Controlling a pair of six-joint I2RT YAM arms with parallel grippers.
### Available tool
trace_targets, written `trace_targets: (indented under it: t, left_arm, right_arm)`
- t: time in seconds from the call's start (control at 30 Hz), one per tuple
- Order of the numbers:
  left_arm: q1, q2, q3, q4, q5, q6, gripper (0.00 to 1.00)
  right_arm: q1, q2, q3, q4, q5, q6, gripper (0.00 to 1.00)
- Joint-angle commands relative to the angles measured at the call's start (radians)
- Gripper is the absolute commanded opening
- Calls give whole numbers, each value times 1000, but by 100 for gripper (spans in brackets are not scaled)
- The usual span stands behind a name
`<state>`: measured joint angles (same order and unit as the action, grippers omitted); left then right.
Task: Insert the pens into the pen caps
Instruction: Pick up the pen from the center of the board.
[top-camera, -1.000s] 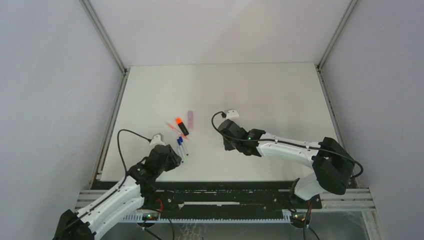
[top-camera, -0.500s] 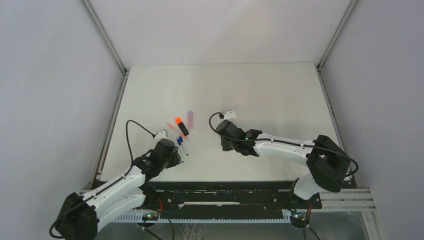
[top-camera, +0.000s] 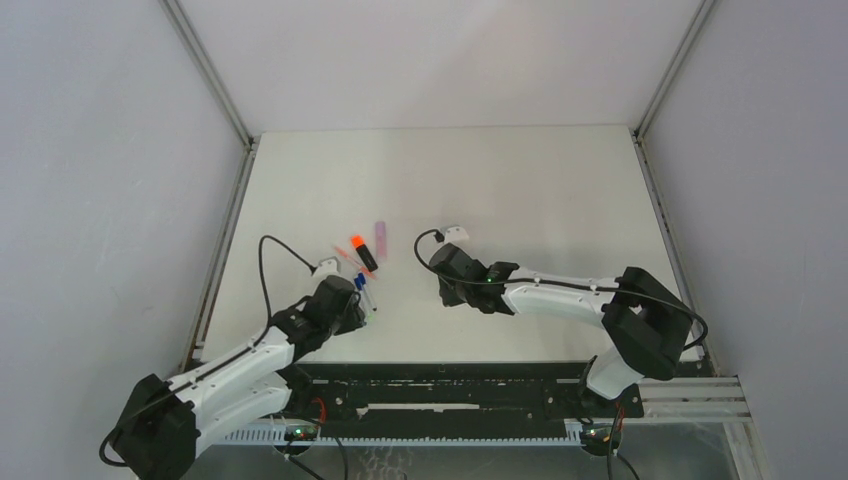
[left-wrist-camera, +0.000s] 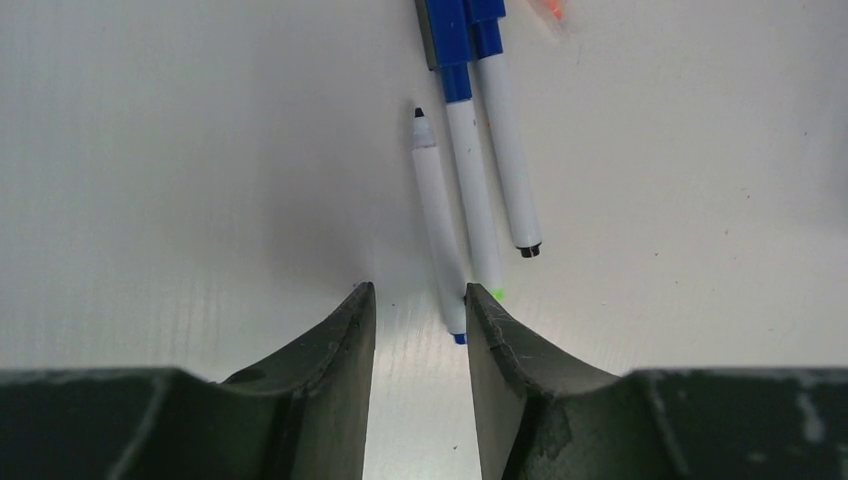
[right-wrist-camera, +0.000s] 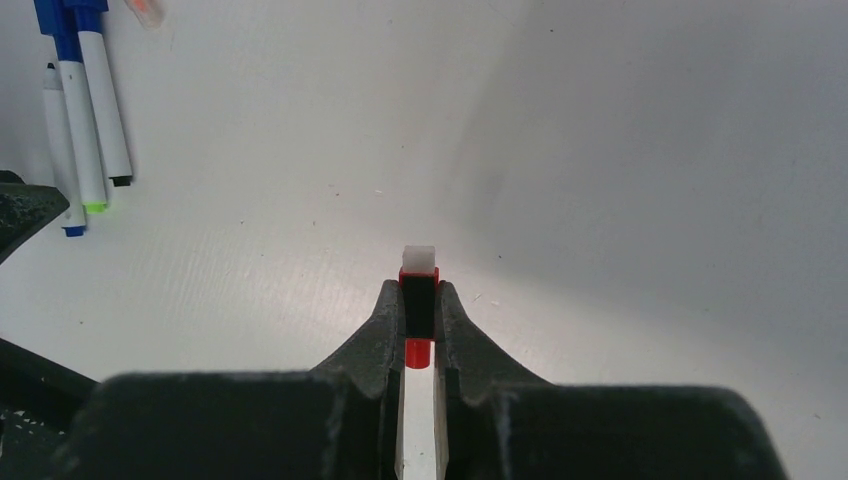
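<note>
Three white pens (left-wrist-camera: 472, 190) lie side by side on the table (top-camera: 520, 190), just on the arms' side of the black highlighter (top-camera: 364, 253), whose orange tip points away from the arms. Two of them are blue-capped pens (left-wrist-camera: 508, 150) with the caps at the end towards the highlighter. The third, the bare-tipped pen (left-wrist-camera: 437, 225), shows a small black nib at that same end. It lies against the left of the middle pen.

A lilac highlighter (top-camera: 380, 237) lies just beyond the black highlighter and to its right, apart from it. A thin red pen (top-camera: 345, 255) lies slanted at the black highlighter's left side; whether the two touch cannot be told.

The left tool (left-wrist-camera: 417, 300) sits low on the arms' side of the black highlighter, at the near ends of the white pens. Its jaws stand at a narrow gap and clamp nothing. The blue near end of the bare-tipped pen lies in that gap, close to the right-hand finger.

The right tool (right-wrist-camera: 419, 290) is well to the right of the black highlighter. It is closed tight on a red-and-white pen (right-wrist-camera: 418, 262) cap, whose white end and red collar stick out past the fingertips above bare table.
</note>
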<state>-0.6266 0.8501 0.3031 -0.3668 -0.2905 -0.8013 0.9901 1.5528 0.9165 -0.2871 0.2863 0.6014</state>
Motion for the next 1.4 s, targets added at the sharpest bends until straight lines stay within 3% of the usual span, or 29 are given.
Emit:
trace_targets:
  t: [0.0, 0.23, 0.43, 0.73, 0.9, 1.1, 1.23, 1.37]
  left_arm:
    - [-18, 56, 88, 27, -30, 19, 40]
    - [-32, 133, 131, -4, -56, 37, 37]
    - [-38, 178, 135, -37, -57, 36, 23]
    - [-38, 217, 146, -127, -90, 37, 16]
    - [-38, 221, 149, -140, -108, 42, 4]
    - [-40, 130, 121, -92, -119, 56, 0]
    - [-44, -34, 62, 7, -98, 120, 0]
    - [-45, -212, 11, 124, 8, 234, 0]
  right_arm:
    - [8, 9, -2, 43, -4, 7, 0]
    - [10, 1, -21, 54, -1, 14, 0]
    - [7, 7, -37, 66, 9, 35, 0]
    - [16, 56, -51, 65, 85, 92, 0]
    - [20, 76, -51, 40, 122, 117, 0]
    - [19, 94, -51, 22, 120, 140, 20]
    - [13, 71, -50, -4, 124, 143, 32]
    - [-2, 10, -51, -32, 110, 124, 46]
